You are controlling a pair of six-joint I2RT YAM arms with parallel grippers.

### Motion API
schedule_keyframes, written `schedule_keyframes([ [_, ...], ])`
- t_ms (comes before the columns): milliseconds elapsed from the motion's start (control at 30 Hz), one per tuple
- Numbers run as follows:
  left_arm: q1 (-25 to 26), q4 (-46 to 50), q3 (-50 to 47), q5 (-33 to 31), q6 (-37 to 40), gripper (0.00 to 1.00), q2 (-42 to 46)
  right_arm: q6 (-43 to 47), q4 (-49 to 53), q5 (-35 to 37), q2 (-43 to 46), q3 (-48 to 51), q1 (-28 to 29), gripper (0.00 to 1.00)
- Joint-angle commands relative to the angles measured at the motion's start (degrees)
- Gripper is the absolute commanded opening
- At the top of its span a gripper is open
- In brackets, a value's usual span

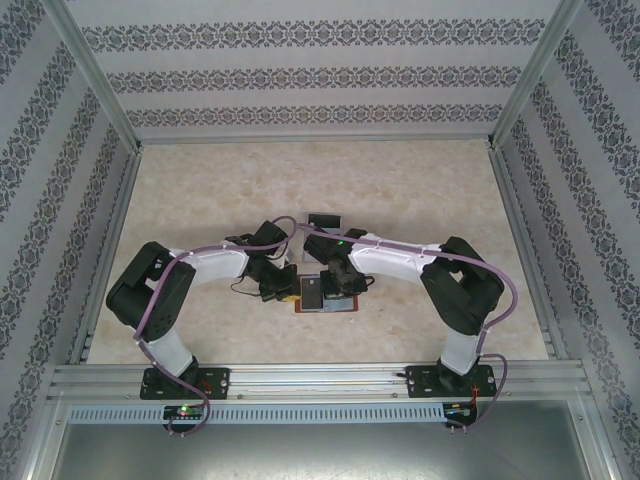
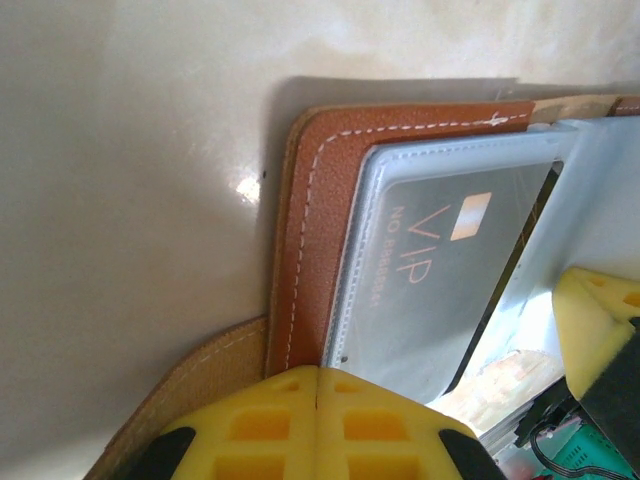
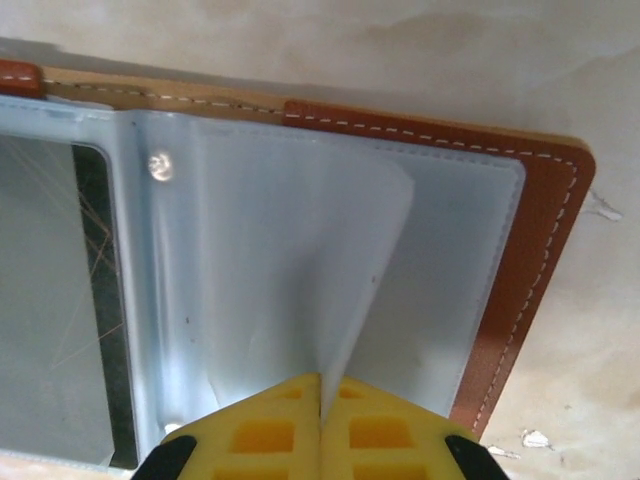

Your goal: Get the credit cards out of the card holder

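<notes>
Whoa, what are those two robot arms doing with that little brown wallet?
Both arms are working on the open card holder in the middle of the table. The left gripper is shut at its leather edge, seemingly pinning it down. The right gripper pinches a clear sleeve, holding it up like a page. A grey VIP card sits in its sleeve, not yet taken out.

We see a pale, marbled surface point(image 1: 400, 190) (glossy under the light), enclosed by patterned wallpaper walls point(image 1: 320, 75), with aluminium frame rails point(image 1: 320, 375) along its near edge.
</notes>
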State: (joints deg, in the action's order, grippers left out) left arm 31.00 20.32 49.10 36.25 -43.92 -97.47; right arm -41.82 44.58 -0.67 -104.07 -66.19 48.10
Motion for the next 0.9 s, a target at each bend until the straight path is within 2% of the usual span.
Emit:
schedule_keyframes([
  [0,-0.2,3.1,-1.1,-1.1,0.2,0.01,-0.1,0.9,1.2,3.1,-1.5,0.5,-0.6,0.07],
  [233,-0.2,2.8,-2.4,-1.1,-0.6,0.01,1.7,1.2,4.5,7.0,-0.7,0.2,-0.6,0.25],
  [367,-0.2,2.6,-2.0,-1.2,-0.6,0.01,1.8,1.4,6.9,9.3,0.5,0.1,-0.7,0.32],
  [700,-0.2,2.7,0.9,-0.9,-1.3,0.01,2.6,1.6,9.7,10.6,3.9,-0.7,-0.8,0.32],
  [867,-0.2,2.6,2.2,-0.7,-1.4,0.01,2.7,1.7,5.6,5.2,6.3,-0.3,-1.3,0.28],
])
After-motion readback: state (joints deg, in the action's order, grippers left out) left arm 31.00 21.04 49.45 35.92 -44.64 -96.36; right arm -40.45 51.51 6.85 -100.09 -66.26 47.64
